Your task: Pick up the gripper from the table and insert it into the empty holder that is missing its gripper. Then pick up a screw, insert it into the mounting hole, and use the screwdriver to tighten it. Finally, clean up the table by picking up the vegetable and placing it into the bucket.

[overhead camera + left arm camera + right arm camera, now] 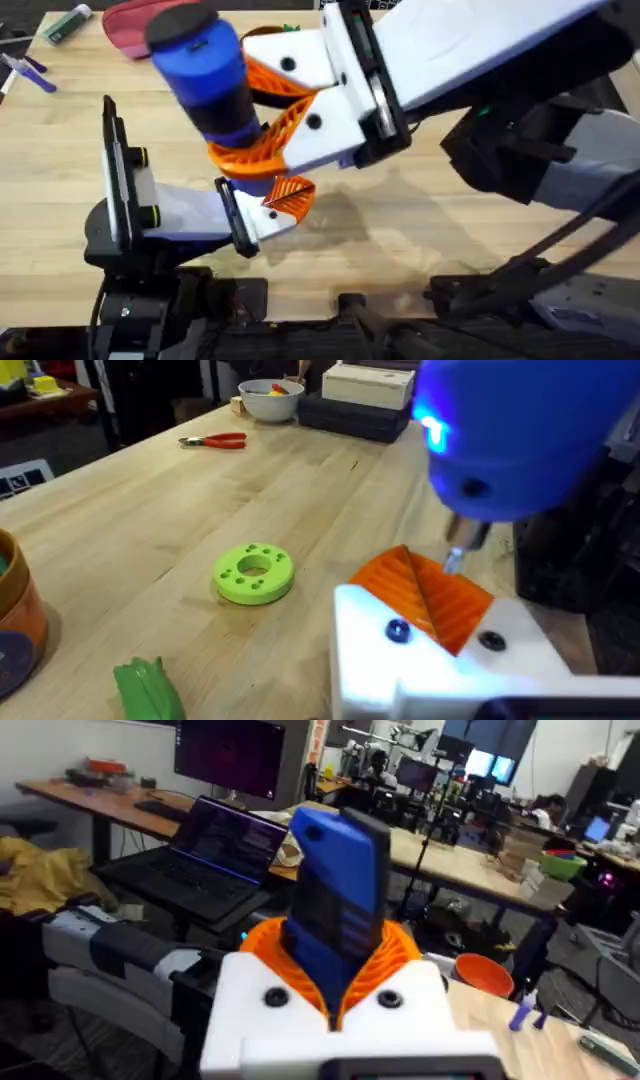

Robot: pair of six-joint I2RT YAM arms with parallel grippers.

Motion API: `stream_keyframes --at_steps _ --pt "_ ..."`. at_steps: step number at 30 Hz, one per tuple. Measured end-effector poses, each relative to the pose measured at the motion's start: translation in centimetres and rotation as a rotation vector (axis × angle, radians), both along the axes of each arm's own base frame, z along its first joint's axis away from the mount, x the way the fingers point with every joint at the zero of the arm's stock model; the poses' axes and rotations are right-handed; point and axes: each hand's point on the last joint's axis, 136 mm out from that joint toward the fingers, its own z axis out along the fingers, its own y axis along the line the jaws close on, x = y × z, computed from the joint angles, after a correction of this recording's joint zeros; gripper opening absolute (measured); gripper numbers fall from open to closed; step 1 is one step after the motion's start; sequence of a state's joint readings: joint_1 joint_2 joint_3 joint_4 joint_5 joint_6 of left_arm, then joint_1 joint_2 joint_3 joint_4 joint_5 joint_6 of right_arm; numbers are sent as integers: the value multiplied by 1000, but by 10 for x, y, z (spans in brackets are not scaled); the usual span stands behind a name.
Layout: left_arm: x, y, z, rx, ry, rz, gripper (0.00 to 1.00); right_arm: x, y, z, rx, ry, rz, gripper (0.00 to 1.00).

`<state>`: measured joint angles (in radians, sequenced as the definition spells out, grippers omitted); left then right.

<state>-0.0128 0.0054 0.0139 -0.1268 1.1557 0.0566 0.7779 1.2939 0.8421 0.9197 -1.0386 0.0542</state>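
Screwdriver point(205, 75) upright in right gripper point(262, 120), directly above left gripper point(285, 200); bit tip over the gripper point(432, 592) seated on the holder point(440, 655). On table point(150, 510): disc point(254, 572) between bucket point(15, 615) and holder, vegetable point(148, 688) nearest bucket, pliers point(215, 441) and bowl point(270, 398) far behind.

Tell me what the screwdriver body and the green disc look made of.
The screwdriver body looks like smooth, slightly glossy blue plastic, with a lit spot glowing on its shell and a thin metal bit below. The green disc looks like matte plastic, probably printed; its surface is dull.
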Motion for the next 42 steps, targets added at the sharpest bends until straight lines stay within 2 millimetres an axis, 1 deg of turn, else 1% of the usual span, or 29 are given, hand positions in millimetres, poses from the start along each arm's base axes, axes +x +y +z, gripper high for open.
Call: stream_keyframes --at_steps 3,10,42 --pt "0 0 0 0 0 0 7 -1 3 -3 -4 -4 8 25" --pt "0 0 0 0 0 0 7 5 9 -15 -23 1 4 25" --pt "0 0 0 0 0 0 7 12 12 -24 -43 6 -7 25"
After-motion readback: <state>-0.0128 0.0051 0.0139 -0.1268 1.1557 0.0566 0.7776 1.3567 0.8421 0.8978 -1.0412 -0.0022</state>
